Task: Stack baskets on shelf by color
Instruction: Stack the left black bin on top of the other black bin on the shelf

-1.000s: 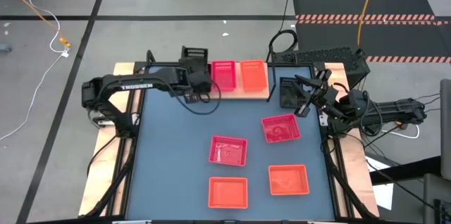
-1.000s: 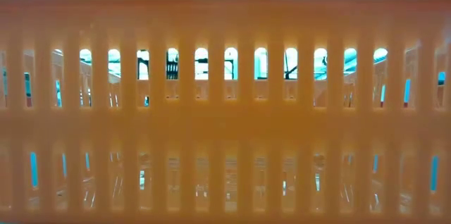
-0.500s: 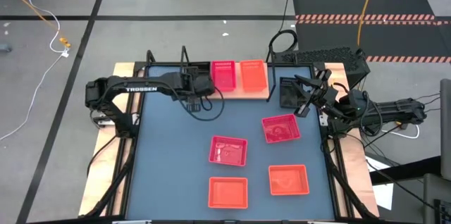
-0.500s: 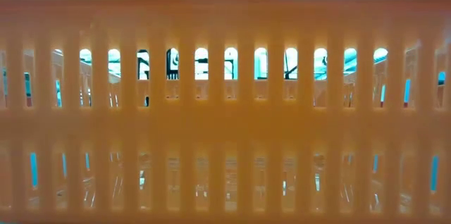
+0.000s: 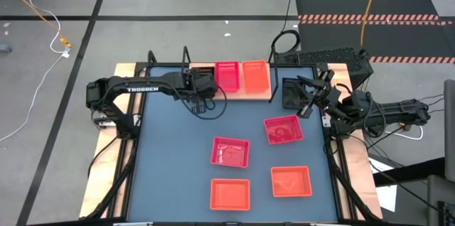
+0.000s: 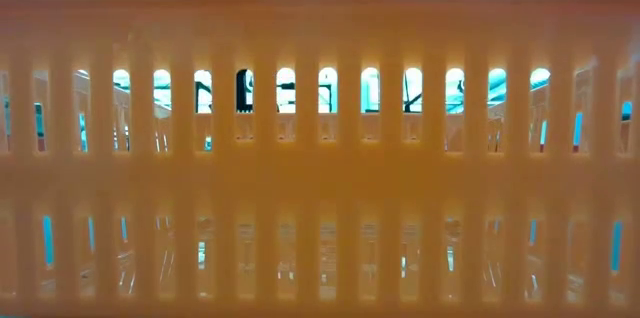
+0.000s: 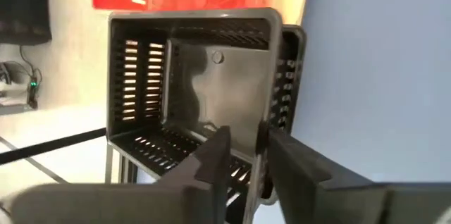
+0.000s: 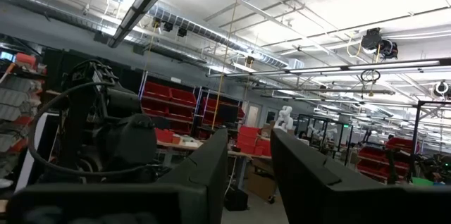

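Straddling a slotted black basket (image 7: 197, 90) wall (glossy plastic), left pincer (image 7: 243, 155).

Bare blue tabletop (image 5: 170, 162) left of four scattered baskets (image 5: 230, 152).

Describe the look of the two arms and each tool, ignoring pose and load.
Both arms are dark, nearly black, with jointed links. The left arm bears white TROSSEN lettering along its link, and a black cable loops beside its tool. The right arm trails black cables near its tool. In the wrist views each tool ends in two flat, dark, blocky fingers.
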`<state>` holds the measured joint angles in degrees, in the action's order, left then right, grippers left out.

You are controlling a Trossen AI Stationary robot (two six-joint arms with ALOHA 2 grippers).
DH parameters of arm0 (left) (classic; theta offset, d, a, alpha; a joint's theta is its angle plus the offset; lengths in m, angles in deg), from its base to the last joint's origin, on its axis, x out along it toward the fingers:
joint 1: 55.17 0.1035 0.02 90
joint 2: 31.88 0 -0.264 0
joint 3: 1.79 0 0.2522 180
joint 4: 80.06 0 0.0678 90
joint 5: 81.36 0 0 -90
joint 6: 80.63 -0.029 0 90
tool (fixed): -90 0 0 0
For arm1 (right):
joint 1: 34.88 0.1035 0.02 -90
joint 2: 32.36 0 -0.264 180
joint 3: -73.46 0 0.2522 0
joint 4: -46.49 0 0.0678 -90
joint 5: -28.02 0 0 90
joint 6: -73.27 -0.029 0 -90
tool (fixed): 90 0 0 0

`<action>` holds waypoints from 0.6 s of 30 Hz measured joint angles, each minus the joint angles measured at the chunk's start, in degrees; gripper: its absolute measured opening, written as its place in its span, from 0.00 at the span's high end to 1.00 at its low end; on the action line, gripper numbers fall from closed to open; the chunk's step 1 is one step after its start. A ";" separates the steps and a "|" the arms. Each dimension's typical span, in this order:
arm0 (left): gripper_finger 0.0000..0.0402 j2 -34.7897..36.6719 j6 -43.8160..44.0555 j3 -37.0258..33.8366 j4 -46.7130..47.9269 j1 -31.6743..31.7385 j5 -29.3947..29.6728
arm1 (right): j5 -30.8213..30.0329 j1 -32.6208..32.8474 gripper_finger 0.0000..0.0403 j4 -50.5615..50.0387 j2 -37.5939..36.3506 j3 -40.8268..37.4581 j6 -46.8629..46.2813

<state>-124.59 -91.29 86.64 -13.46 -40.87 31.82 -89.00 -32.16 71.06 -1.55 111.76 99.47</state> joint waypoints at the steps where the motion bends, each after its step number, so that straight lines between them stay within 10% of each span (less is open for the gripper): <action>1: 0.73 0.00 0.49 0.00 -0.02 0.41 0.02 | 0.00 0.02 0.74 0.00 0.00 0.00 0.00; 18: 0.49 0.63 3.42 0.08 -1.90 3.96 0.33 | -0.02 0.01 0.74 -0.23 0.00 0.00 -0.07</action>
<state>-123.96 -87.87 86.72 -15.35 -36.92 32.14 -89.02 -32.15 70.83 -1.55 111.76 99.40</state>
